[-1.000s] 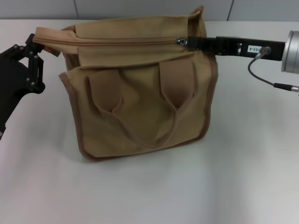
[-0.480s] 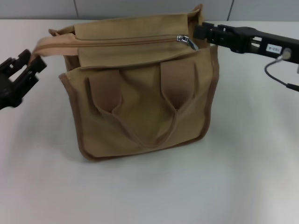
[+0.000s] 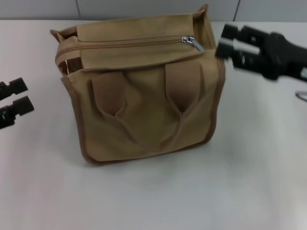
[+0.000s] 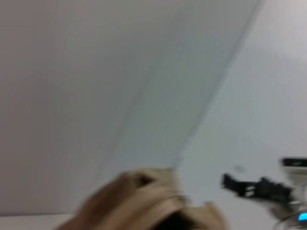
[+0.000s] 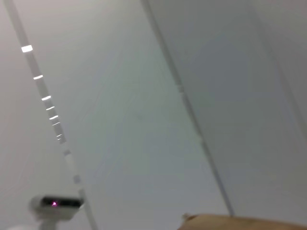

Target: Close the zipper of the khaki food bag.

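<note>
The khaki food bag [image 3: 144,91] stands on the table [image 3: 192,191], its zipper [image 3: 129,43] drawn shut to the slider at its right end; the left gripper [image 3: 15,104] and right gripper [image 3: 229,47] both sit clear with fingers spread (nothing needs holding)

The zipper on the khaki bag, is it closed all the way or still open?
Closed, as far as the head view shows: the zipper line runs unbroken along the khaki food bag, with its silver slider at the bag's right end.
</note>
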